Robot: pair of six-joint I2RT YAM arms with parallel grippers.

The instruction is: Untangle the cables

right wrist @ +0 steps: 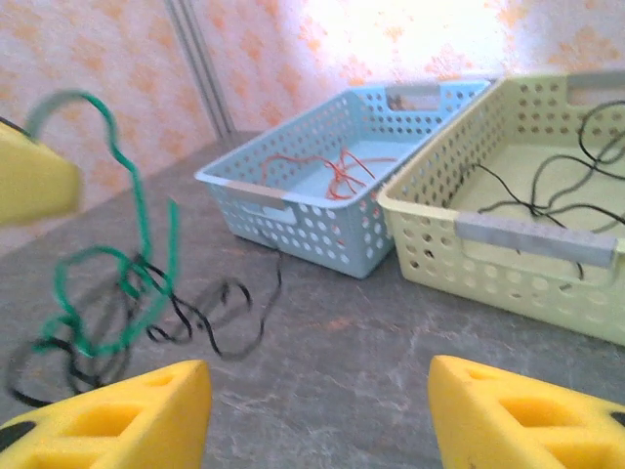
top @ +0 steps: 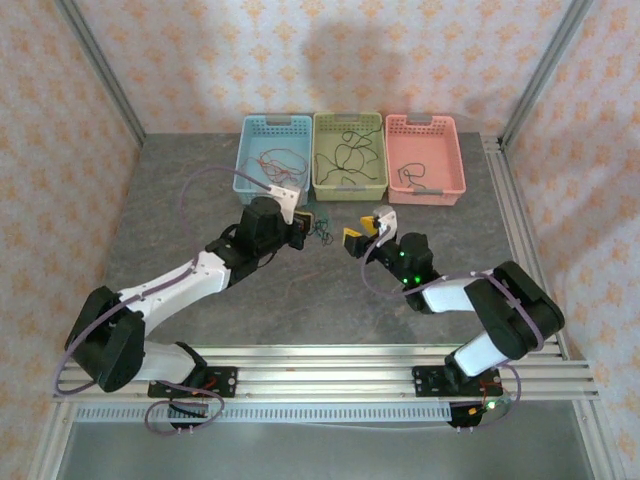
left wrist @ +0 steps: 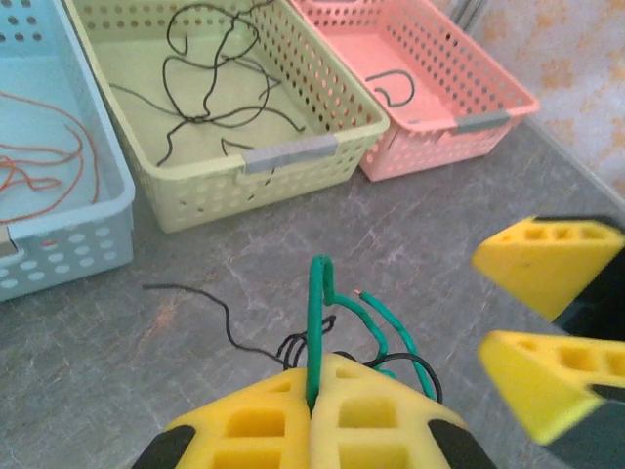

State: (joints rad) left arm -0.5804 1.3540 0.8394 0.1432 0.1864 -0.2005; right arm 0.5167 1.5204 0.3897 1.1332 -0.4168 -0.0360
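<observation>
A small clump of cables [top: 322,231] hangs above the grey table between my two grippers. My left gripper [left wrist: 314,376] is shut on a green cable [left wrist: 318,313], which stands up from the pinched fingertips and bends down to the right. A thin black cable [left wrist: 210,308] trails left from the hanging clump. My right gripper [right wrist: 317,391] is open with nothing between its yellow fingers [right wrist: 117,420]. It hovers over the table just right of the clump. In the right wrist view the green cable [right wrist: 132,200] rises to the left gripper's finger [right wrist: 34,181], and the black cable [right wrist: 210,318] loops beneath it.
Three baskets stand in a row at the back: a blue one [top: 275,122] with red-orange wires [left wrist: 59,156], a green one [top: 349,118] with black wires [left wrist: 205,88], and a pink one [top: 421,121] with a black wire [left wrist: 395,90]. Aluminium rails run along the table's near edge.
</observation>
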